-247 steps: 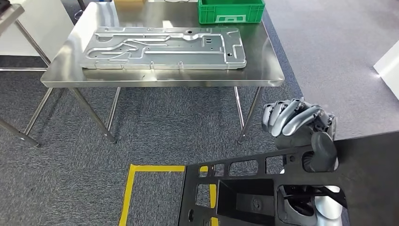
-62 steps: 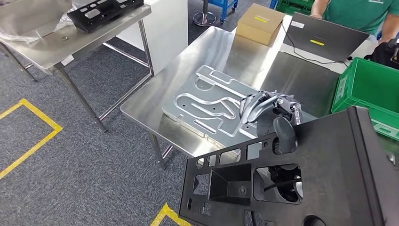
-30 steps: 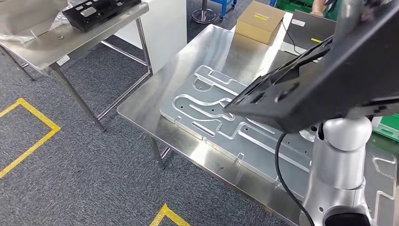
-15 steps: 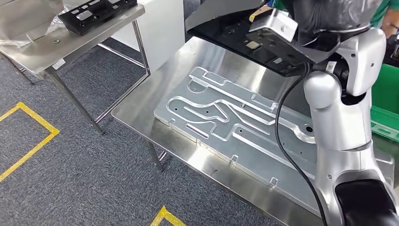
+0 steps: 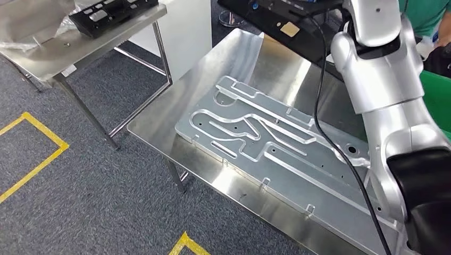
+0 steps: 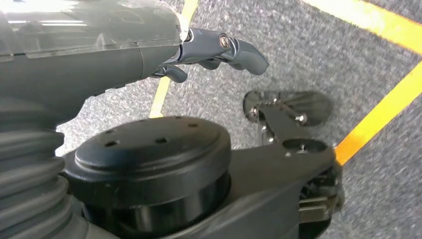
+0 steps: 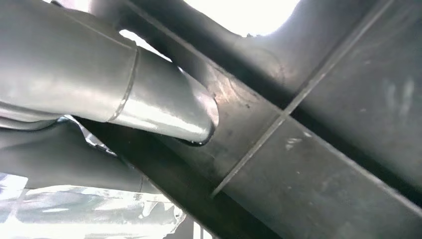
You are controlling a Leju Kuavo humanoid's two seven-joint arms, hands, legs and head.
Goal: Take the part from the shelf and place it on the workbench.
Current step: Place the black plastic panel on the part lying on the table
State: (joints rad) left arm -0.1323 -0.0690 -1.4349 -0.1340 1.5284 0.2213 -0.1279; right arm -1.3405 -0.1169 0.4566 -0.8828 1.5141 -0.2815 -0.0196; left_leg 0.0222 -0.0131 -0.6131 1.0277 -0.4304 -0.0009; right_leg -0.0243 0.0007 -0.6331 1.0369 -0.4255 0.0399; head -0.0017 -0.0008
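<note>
- Across the middle of the head view, the steel surface (image 5: 159,114) carries a big grooved aluminium plate (image 5: 255,143).
- Up at one o'clock, the silver right arm (image 5: 380,69) reaches high over it.
- At twelve o'clock, the black part (image 5: 287,24) hangs in the air, off the shelf but not yet set down; lowering and letting go are left, I'd judge.
- Right hand (image 7: 164,109): pressed against the part, apparently holding it.
- Left hand (image 6: 219,47): hanging over the carpet, fingers loosely curled around nothing.
</note>
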